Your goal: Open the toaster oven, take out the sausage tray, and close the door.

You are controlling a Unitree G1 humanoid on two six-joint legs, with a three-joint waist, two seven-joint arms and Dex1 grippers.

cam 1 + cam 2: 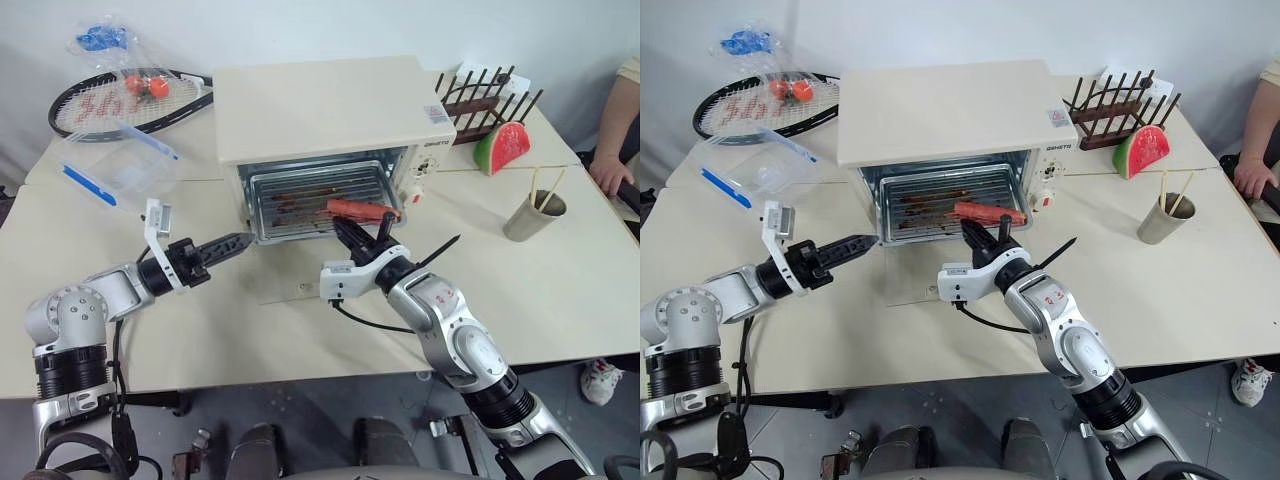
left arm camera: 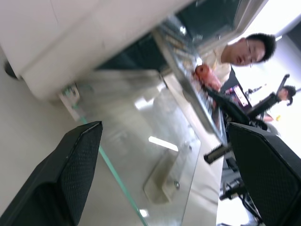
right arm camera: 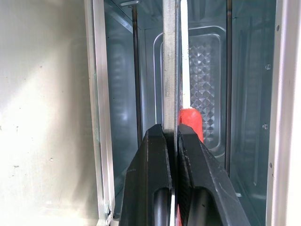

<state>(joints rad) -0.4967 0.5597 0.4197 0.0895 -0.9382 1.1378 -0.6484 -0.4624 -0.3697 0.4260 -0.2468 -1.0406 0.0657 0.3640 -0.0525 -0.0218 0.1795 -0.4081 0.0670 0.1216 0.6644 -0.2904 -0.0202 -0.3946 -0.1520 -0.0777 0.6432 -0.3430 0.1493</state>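
Left gripper (image 1: 243, 241): my fingers spread wide, empty, beside the lowered door (image 2: 141, 155). Centre: toaster oven (image 1: 320, 105) on the bench (image 1: 560, 290). Right gripper (image 1: 345, 232): fingers pinch the sausage tray (image 1: 300, 200) by its thin front rim; I judge it stiff, light, greasy.

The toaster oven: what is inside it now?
Inside the oven sits the tray, part way out, with one sausage near its front edge. The right pincer is shut on the tray's rim. The cavity under the tray is hidden.
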